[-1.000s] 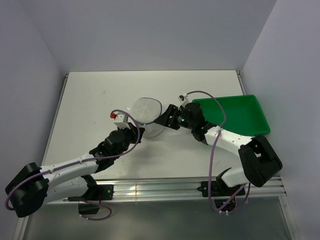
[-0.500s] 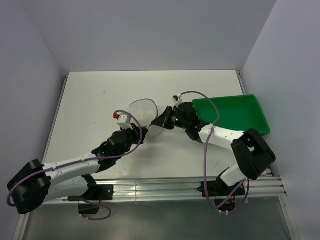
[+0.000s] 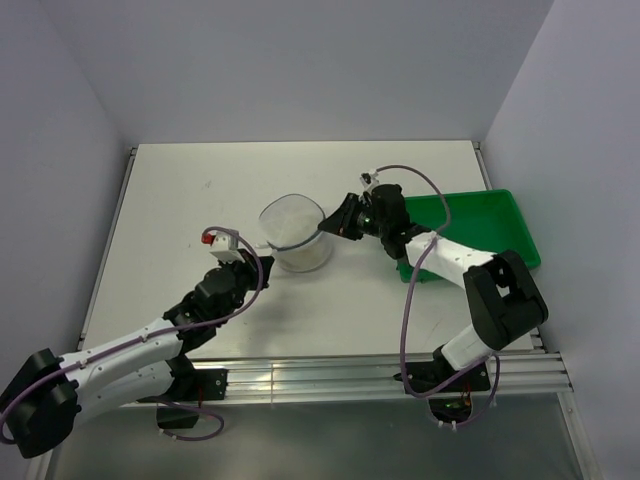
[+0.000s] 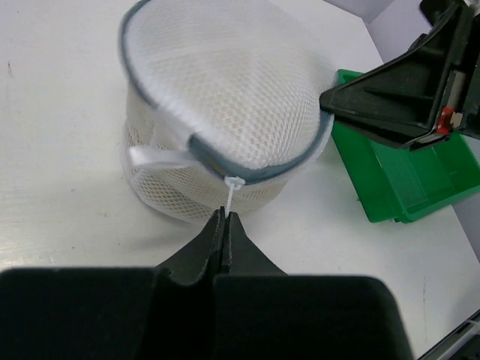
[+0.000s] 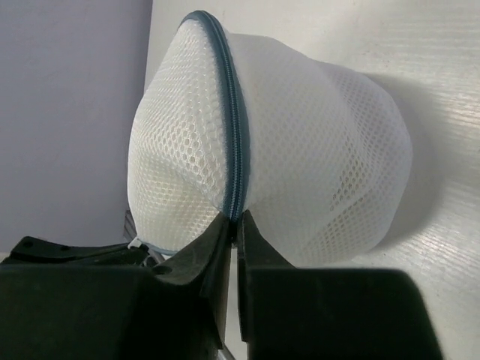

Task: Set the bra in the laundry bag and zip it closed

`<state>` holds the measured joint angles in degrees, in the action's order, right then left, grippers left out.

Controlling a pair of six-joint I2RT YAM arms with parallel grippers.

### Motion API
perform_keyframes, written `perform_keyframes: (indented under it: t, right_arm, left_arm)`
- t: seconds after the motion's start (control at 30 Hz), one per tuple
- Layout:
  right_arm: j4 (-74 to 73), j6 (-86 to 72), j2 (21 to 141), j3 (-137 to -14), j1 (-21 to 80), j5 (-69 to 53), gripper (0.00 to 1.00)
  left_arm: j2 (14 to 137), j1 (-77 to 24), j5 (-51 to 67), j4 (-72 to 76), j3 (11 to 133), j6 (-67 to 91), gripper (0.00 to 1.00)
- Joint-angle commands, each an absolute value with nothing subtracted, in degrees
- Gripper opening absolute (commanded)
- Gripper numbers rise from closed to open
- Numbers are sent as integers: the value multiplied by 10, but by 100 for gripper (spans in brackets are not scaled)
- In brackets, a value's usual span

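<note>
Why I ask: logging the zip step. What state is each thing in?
bag, upright on the table, lid down
zipper, closed along the stretch in the right wrist view
left end effector, shut on pull tab
right end effector, shut on bag rim
tray, flat on table

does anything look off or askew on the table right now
The laundry bag looks skewed: its top hoop sits tilted and bent out of round, with the right tool pinching its zipper rim and the left tool pinching the pull tab. No tear or spill shows.
</note>
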<state>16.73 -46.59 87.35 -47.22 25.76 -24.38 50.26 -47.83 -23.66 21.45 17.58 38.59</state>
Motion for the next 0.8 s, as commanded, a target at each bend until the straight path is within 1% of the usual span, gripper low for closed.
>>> perform_keyframes:
  t: [0.0, 0.03, 0.07, 0.1, 0.17, 0.27, 0.33, 0.57, 0.63, 0.7, 0.77]
  right_arm:
    - [165, -439, 868, -493, 244, -224, 31]
    - [170, -444, 860, -484, 248, -222, 44]
    - [173, -449, 849, -473, 257, -216, 53]
    - [176, -453, 826, -462, 260, -212, 67]
    - [199, -474, 804, -419, 274, -211, 73]
    - [228, -497, 769, -375, 302, -206, 74]
    - [250, -506, 773, -366, 328, -211, 73]
    - [265, -518, 824, -417, 351, -224, 61]
    - [263, -517, 831, -426, 352, -212, 60]
    - [266, -519, 845, -437, 350, -206, 57]
    - [273, -524, 856, -442, 350, -200, 56]
  left_arm:
    - [518, -474, -232, 228, 181, 379, 0]
    - [527, -473, -226, 237, 185, 381, 0]
    - [537, -473, -219, 256, 191, 384, 0]
    - [552, -474, -202, 267, 195, 388, 0]
    - [564, -477, -186, 292, 211, 390, 0]
    - [587, -489, -174, 303, 232, 389, 0]
    - [599, -497, -170, 307, 237, 390, 0]
    - [604, -505, -172, 305, 233, 400, 0]
    - [603, -506, -175, 303, 230, 400, 0]
    - [604, -506, -175, 302, 229, 398, 0]
    - [605, -506, -176, 301, 229, 397, 0]
